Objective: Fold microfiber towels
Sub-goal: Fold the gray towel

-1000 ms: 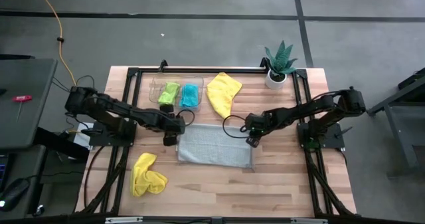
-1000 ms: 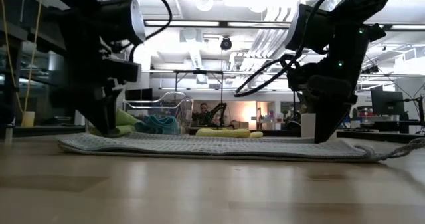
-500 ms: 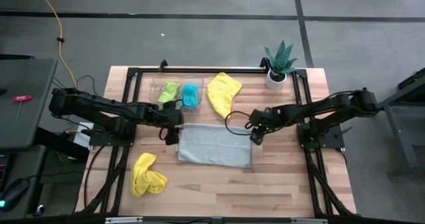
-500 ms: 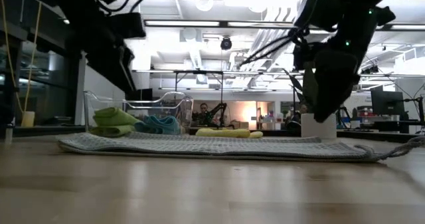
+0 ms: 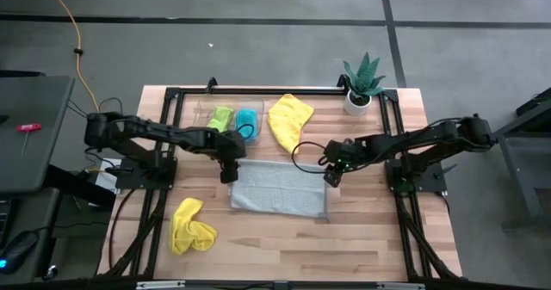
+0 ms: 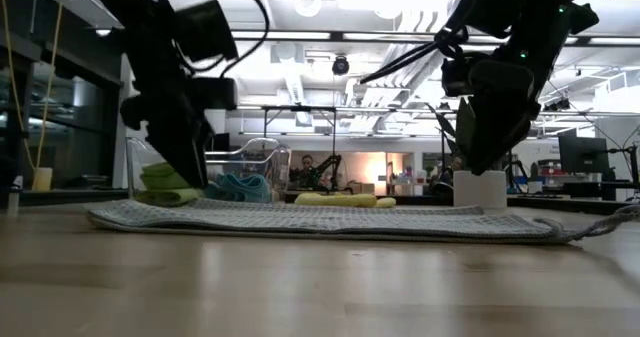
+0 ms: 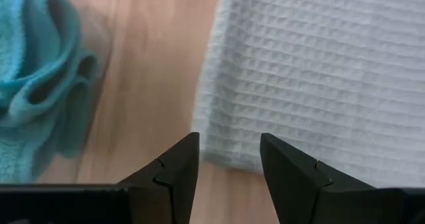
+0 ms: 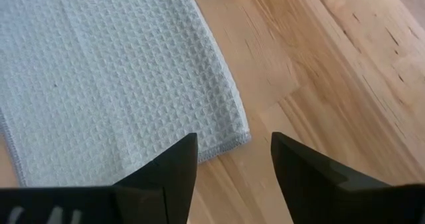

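Note:
A light grey waffle-weave towel [image 5: 280,189] lies spread flat on the table's middle. My left gripper [image 7: 229,151] hovers open over its far left corner [image 7: 212,141], the fingers clear of the cloth. My right gripper [image 8: 232,154] hovers open above the towel's far right corner [image 8: 240,139], also clear of it. One yellow towel [image 5: 291,120] lies crumpled at the far middle, another [image 5: 191,225] near the left front. A lime green towel [image 5: 219,118] and a teal towel [image 5: 247,121] sit in the clear tray [image 5: 203,111].
A potted plant [image 5: 362,85] in a white pot stands at the far right corner. Black frame rails [image 5: 168,135] run along the table's sides. Bare wood lies in front of the grey towel and to its right.
My right gripper has risen off the grey towel's right end and now hangs above it. My left gripper has lifted from the table at the towel's left edge, swung a little toward the right and turned over the far left corner. The towel stays flat.

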Available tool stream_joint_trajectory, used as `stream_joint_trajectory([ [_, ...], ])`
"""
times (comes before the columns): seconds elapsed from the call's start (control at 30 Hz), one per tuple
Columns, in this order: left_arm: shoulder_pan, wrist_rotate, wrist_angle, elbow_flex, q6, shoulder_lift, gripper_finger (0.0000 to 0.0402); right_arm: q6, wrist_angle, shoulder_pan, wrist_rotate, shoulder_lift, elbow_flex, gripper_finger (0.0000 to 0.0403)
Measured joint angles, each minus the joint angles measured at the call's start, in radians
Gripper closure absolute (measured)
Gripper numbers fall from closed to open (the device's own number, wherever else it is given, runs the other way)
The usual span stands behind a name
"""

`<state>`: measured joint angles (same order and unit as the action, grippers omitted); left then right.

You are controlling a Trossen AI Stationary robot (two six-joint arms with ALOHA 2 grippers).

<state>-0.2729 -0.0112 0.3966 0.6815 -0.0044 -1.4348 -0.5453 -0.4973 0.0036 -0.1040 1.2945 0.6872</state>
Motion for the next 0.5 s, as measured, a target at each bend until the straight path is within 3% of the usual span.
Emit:
stream_joint_trajectory([
  [0.27,-0.029,0.058,-0.01,0.002,0.013,-0.04,0.0252,-0.015,0.003,0.003,0.0,0.0,0.0,0.022],
  [0.5,-0.029,0.03,0.002,0.002,0.046,-0.039,0.0252,-0.016,0.007,0.006,0.001,0.0,0.0,0.022],
])
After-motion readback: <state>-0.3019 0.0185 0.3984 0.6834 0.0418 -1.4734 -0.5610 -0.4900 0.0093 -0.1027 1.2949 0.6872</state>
